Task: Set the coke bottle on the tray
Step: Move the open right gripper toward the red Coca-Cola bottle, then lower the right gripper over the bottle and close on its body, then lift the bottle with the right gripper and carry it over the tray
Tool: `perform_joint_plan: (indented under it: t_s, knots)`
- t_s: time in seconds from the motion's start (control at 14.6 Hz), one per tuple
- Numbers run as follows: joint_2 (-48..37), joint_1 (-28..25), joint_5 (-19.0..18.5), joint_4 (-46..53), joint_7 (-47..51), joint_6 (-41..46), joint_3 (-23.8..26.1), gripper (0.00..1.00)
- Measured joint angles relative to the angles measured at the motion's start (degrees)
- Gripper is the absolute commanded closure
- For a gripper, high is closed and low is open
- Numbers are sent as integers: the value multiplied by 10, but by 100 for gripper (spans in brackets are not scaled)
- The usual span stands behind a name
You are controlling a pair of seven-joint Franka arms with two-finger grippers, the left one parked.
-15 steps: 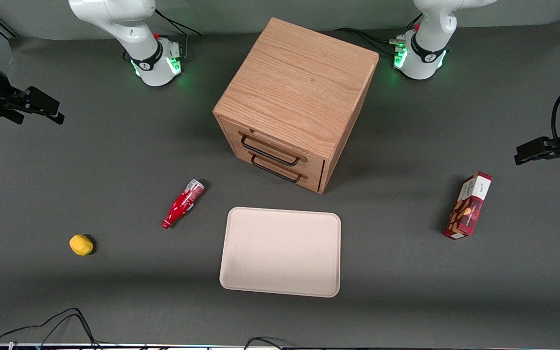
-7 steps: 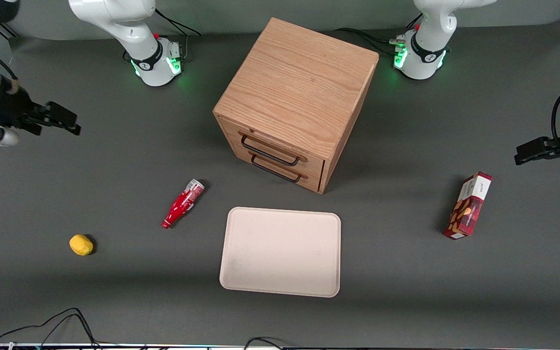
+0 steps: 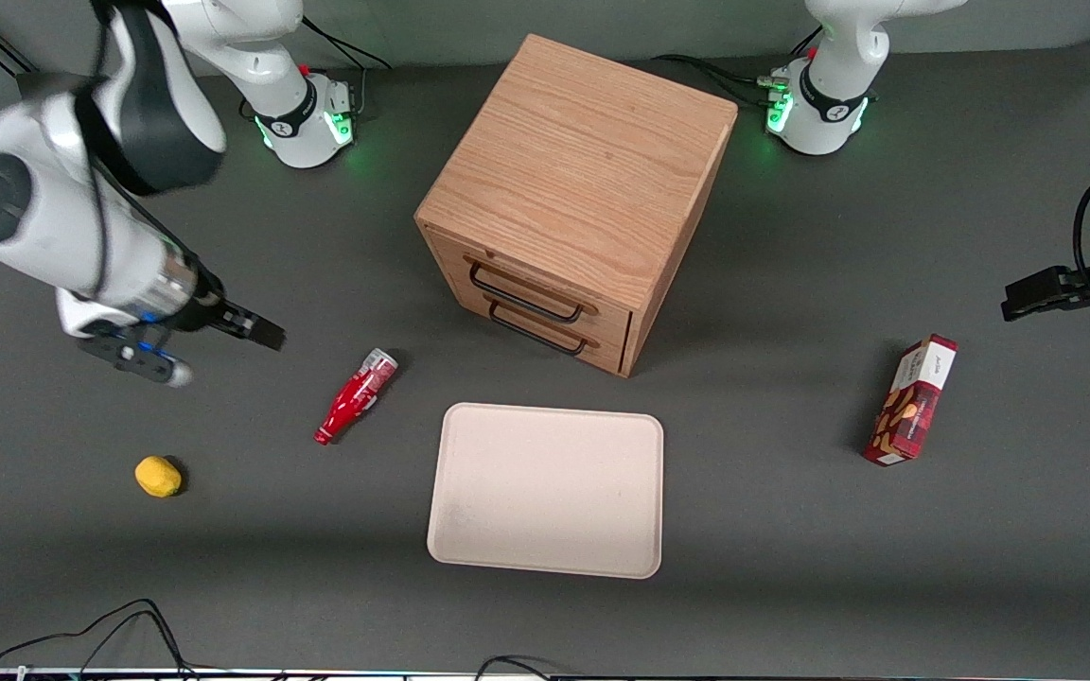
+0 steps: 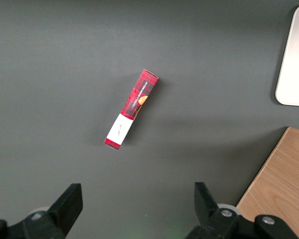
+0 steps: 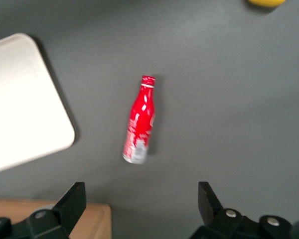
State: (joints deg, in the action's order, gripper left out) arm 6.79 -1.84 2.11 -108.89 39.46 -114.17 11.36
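Observation:
The coke bottle [image 3: 357,395] is small, slim and red with white lettering. It lies on its side on the dark table, beside the tray [image 3: 548,489], with its red cap pointing toward the front camera. It also shows in the right wrist view [image 5: 139,121], where the tray's corner [image 5: 20,99] lies beside it. The tray is a large flat pale beige-pink rectangle and holds nothing. My gripper [image 3: 256,329] hangs above the table, toward the working arm's end from the bottle and apart from it. Its fingers [image 5: 72,201] stand wide open with nothing between them.
A wooden two-drawer cabinet [image 3: 575,194] stands farther from the front camera than the tray. A yellow lemon [image 3: 158,476] lies nearer the camera than my gripper. A red snack box [image 3: 912,399] lies toward the parked arm's end.
My gripper has swung in from the table's edge toward the bottle and come lower and nearer the front camera. The bottle, tray and other things have not moved.

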Motion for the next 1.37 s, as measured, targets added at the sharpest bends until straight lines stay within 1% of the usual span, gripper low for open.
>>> perform_joint_plan:
  t_s: [0.14, 0.27, 0.41, 0.55, 0.82, 1.17, 1.24, 1.3, 1.37]
  knots:
    - [16, 0, 0, -64, 47, -93, 11, 0]
    - [36, -1, -8, -107, 95, -158, 20, 0]
    - [65, -1, -46, -123, 157, -198, 25, 0]
    - [102, -1, -76, -128, 204, -240, 28, 0]
    - [163, -1, -86, -128, 230, -311, 30, 0]
    - [199, -1, -92, -128, 233, -345, 30, 0]
    - [205, -1, -97, -128, 234, -349, 30, 6]
    - [212, -1, -100, -128, 234, -356, 30, 22]
    - [217, -1, -101, -128, 234, -359, 30, 49]
